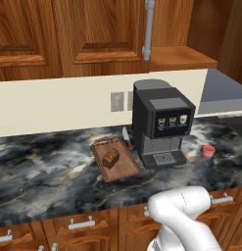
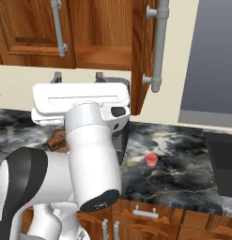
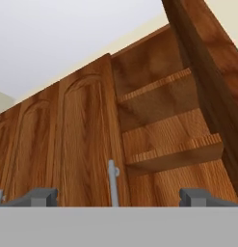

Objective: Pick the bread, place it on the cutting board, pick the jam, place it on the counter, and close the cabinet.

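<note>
The counter (image 1: 54,166) is a dark marble top with pale veins, running the full width of the left base view above a row of drawers (image 1: 83,225) with short silver handles.

Near the middle of the counter lies the cutting board (image 1: 123,166), a flat reddish-brown board with a raised rim, set at an angle with its handle end toward the back wall. The bread (image 1: 111,157) rests on the board, roughly at its centre, as a small dark brown chunk. A knife (image 1: 126,137) lies just beside the far right corner of the board; whether it touches the board cannot be told.

The coffee machine (image 1: 161,122) stands to the right of the board, toward the back edge of the counter. The jam (image 1: 208,151) sits on the counter to the right of the machine, apart from it, toward the right end of the counter; the right base view also shows it (image 2: 151,160).

The cabinet (image 1: 98,34) hangs on the wall above. In the hand view its right-hand door (image 3: 207,62) stands open, exposing two bare wooden shelves (image 3: 173,149), beside a closed panelled door (image 3: 82,144) with a grey tube handle (image 3: 112,183).

The gripper (image 3: 119,197) is raised toward the cabinet, with its fingers (image 3: 41,197) spread wide and nothing between them.
</note>
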{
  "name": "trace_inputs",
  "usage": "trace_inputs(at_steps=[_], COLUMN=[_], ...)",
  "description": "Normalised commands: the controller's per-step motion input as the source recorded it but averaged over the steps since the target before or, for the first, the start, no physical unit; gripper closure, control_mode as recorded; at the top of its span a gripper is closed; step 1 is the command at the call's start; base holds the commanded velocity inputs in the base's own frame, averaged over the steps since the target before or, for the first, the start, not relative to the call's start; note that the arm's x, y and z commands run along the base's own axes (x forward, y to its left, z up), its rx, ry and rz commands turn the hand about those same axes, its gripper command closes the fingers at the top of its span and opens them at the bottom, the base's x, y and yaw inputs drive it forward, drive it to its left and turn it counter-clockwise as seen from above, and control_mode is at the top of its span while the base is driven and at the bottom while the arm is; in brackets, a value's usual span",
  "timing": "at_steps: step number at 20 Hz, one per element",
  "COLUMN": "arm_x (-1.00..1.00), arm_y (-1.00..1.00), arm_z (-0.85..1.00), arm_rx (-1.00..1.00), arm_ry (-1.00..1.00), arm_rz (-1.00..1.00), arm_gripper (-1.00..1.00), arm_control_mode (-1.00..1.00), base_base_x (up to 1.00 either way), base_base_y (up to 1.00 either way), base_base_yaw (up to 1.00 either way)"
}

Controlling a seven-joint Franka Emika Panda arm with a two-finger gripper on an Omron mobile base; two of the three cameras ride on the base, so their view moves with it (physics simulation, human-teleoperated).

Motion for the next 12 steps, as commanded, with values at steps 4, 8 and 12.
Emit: trace_inputs(at_steps=[4,8,12], arm_x=[0.00,0.00,0.00], arm_y=[-0.45,-0.43,-0.47], arm_z=[-0.13,-0.13,-0.13], arm_rx=[0.00,0.00,0.00], arm_ry=[0.00,0.00,0.00], arm_rz=[0.02,0.01,0.01], arm_gripper=[-1.00,-1.00,-1.00], arm_control_mode=[-1.00,-1.00,-1.00], base_base_x=[0.00,0.00,0.00], base_base_y=[0.00,0.00,0.00], base_base_yaw=[0.00,0.00,0.00])
